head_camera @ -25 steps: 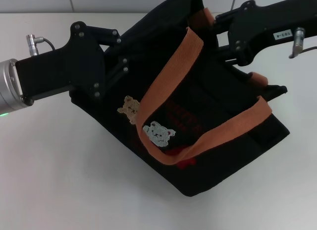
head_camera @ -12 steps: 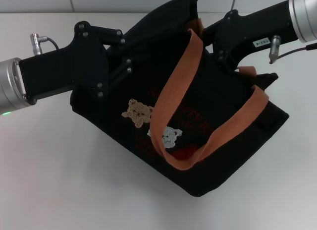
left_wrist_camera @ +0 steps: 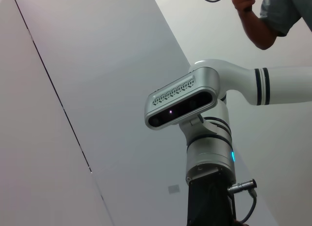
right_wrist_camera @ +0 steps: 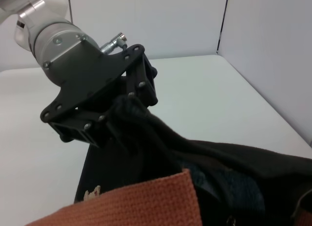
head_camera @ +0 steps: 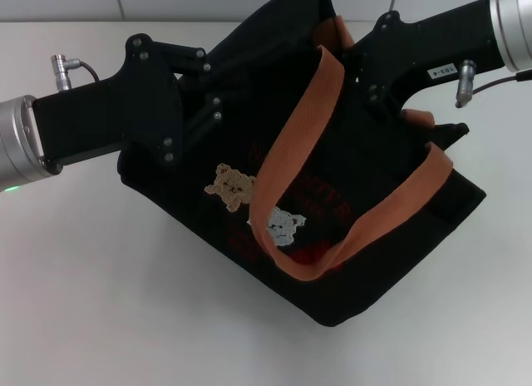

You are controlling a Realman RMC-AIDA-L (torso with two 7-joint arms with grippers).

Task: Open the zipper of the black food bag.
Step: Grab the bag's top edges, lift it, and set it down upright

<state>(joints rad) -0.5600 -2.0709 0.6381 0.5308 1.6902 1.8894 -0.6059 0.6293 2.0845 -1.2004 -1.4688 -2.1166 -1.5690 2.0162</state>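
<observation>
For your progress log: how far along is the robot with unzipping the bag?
Done: both grippers are at the bag, the left gripper pinching its left side edge, the right gripper at the top edge. In hand: working the top. Left: unclear, since the zipper is not visible.

On the black food bag [head_camera: 349,236], the zipper cannot be made out against the dark fabric in any view. The left gripper [head_camera: 218,91] and right gripper [head_camera: 384,91] bury their fingertips in the bag's folds. The picture edge crops the bag's top corner.
</observation>
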